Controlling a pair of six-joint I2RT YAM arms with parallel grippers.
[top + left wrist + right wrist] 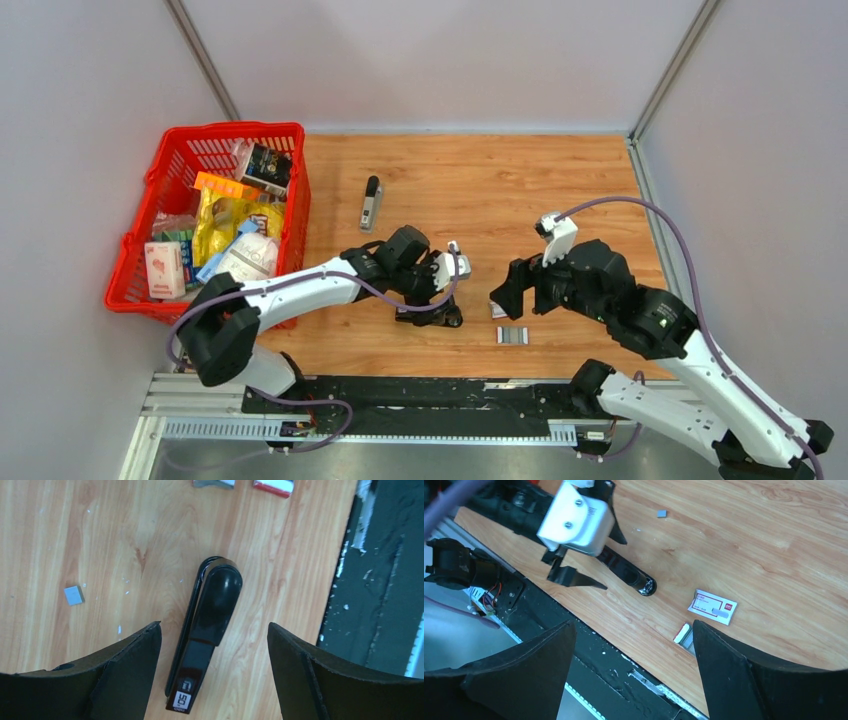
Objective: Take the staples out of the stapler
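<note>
Black stapler (pixel 205 630) lies flat on the wood surface (pixel 560 190), close to the near edge, rounded end towards the right arm

Left end effector (pixel 214 625): fingers (pixel 135 665) wide apart, straddling the black stapler's label end, with a gap of surface showing on each side, so no grip. Can't tell its height over the stapler

Right end effector (pixel 633 624): fingers (pixel 729 665) also spread, nothing between them. It sits off the stapler's rounded end, on the right-arm side

Staples (pixel 512 335): a ribbed silvery strip on the surface, beyond the stapler's rounded end and slightly nearer the arm bases. In the right wrist view it is half hidden behind a finger

One small grey staple bit (pixel 73 595) lies loose on the far side of the black stapler, well apart from the strip

White-and-red box (pixel 713 606) lies flat on the far side of the strip, just beside it

Can't tell whether the black stapler's magazine is open or what is left in it

Second stapler (pixel 371 203) lies further up the surface from the black one, towards the back wall. Red basket (pixel 296 215) of packets is off to the left of both
</note>
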